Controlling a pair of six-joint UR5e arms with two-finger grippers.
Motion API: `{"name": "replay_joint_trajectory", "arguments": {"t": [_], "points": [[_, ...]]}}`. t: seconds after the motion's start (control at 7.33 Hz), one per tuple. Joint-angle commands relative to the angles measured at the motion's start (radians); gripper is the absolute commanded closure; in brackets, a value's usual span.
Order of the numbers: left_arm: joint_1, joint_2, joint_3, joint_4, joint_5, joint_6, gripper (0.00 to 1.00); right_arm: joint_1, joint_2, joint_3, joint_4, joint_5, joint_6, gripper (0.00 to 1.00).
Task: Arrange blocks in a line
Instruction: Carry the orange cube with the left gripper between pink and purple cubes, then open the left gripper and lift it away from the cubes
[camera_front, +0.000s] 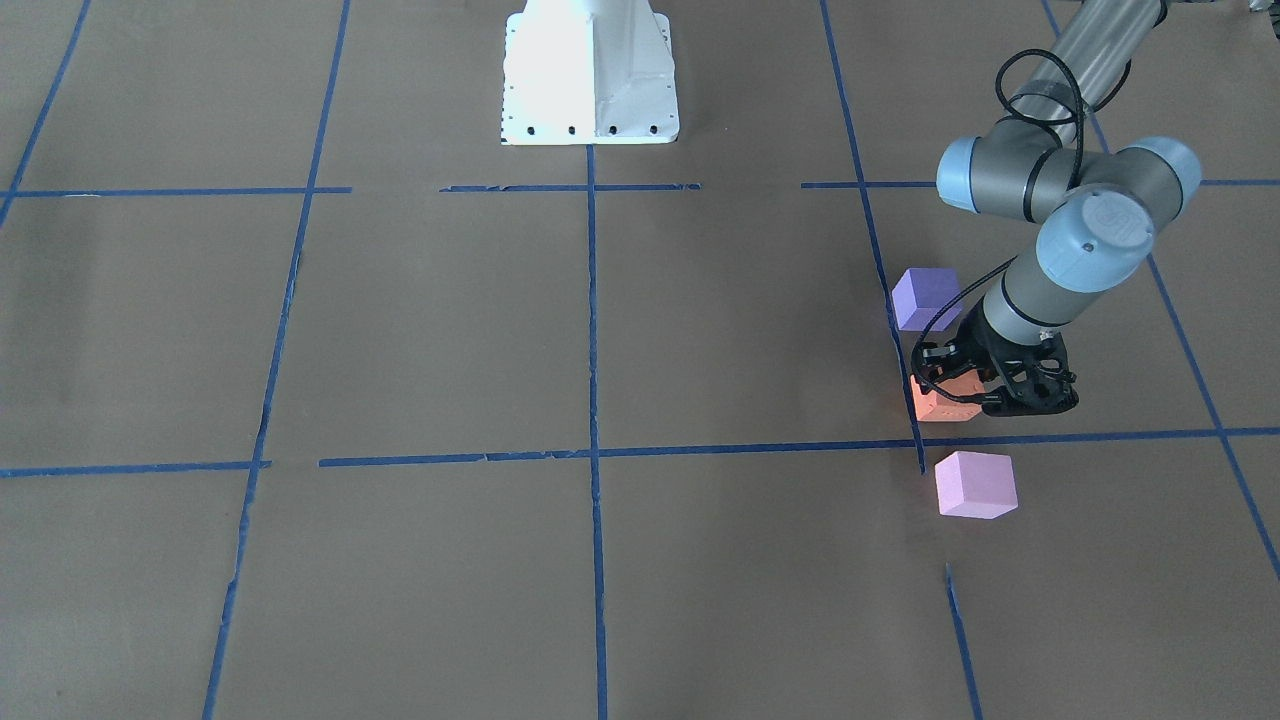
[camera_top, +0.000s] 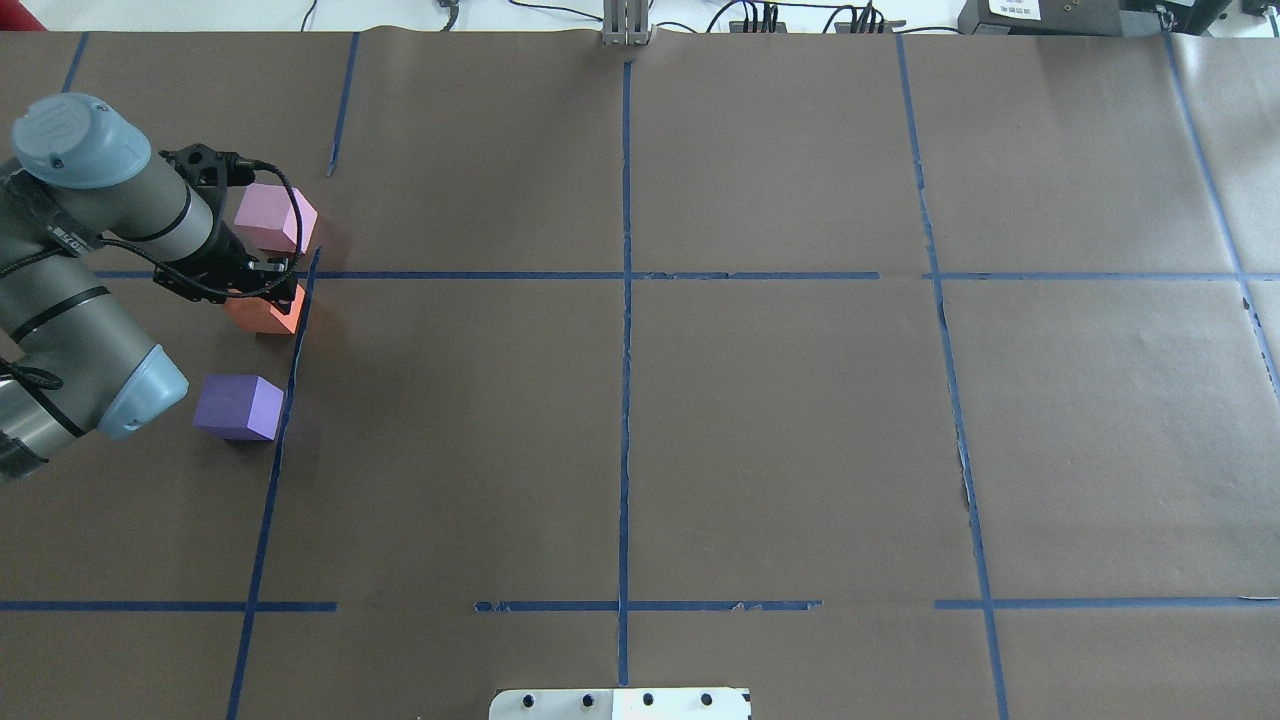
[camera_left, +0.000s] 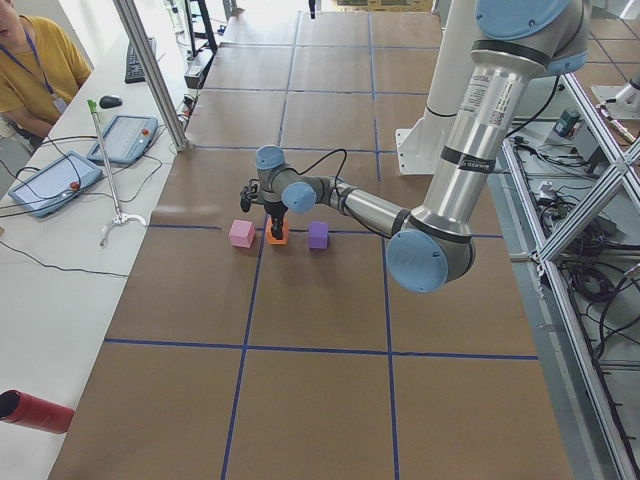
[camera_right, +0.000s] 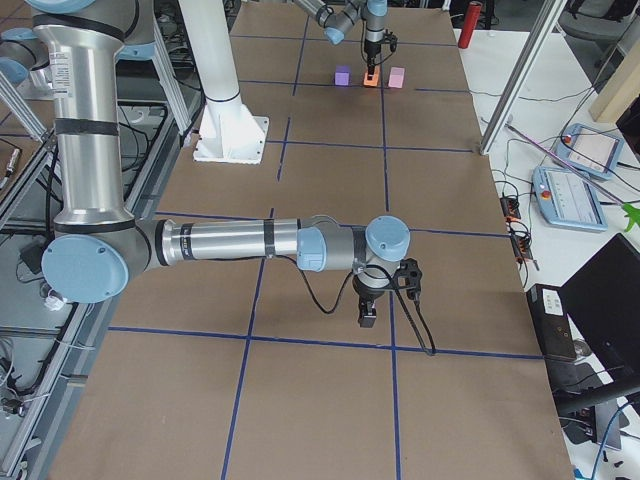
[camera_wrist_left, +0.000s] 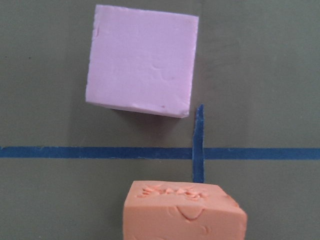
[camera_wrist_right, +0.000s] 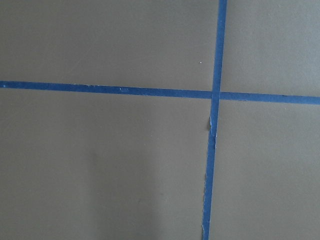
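We find the orange block (camera_front: 935, 405) between the purple block (camera_front: 925, 298) and pink block (camera_front: 975, 485), a rough line at the table's left side, with the left gripper (camera_front: 965, 392) astride it, its grip impossible to confirm; in our judgement only release remains.

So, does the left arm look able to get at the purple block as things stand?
Probably yes. The purple block stands apart with its top bare, and it is the direct neighbour of the orange block, where the left gripper sits low. The gripper would likely need to lift clear of the orange block first.

Orange block (camera_front: 938, 403), violet-purple block (camera_front: 925, 298), pale pink block (camera_front: 975, 484), brown table (camera_front: 450, 320), blue tape grid lines (camera_front: 592, 330)
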Motion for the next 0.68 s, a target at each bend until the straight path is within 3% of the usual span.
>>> {"name": "replay_joint_trajectory", "arguments": {"t": [0.0,0.41,0.55], "points": [[-0.002,0.017,-0.005,0.000,0.001,0.000,0.01,0.000,0.000,0.000,0.000,0.000,0.000,0.00],[-0.134,0.017,-0.040,0.034,-0.005,0.092,0.00,0.000,0.000,0.000,0.000,0.000,0.000,0.00],[-0.220,0.022,-0.049,0.041,-0.094,0.109,0.00,0.000,0.000,0.001,0.000,0.000,0.000,0.00]]}}
